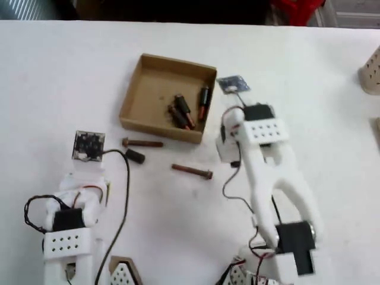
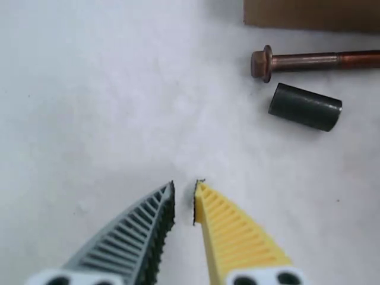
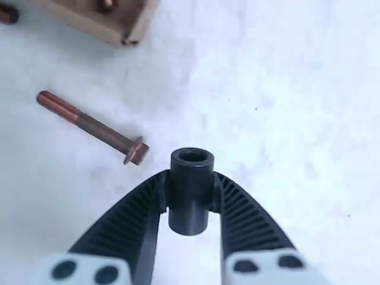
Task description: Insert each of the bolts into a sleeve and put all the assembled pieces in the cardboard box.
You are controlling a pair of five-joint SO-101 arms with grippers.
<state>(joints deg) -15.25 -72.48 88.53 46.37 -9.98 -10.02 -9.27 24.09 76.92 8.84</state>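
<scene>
The cardboard box lies at the table's middle and holds assembled bolt-and-sleeve pieces. In front of it lie a copper bolt, a loose black sleeve and a second bolt. My right gripper is shut on another black sleeve, its bore facing forward, just beside the head of the second bolt. My left gripper hovers over bare table, its tips almost touching with nothing between them. The first bolt and the loose sleeve lie just ahead of it.
The right arm stretches from the front edge to the box's near right corner. The left arm stands at the front left, and a black cable runs beside it. A pale perforated object is at the far right edge.
</scene>
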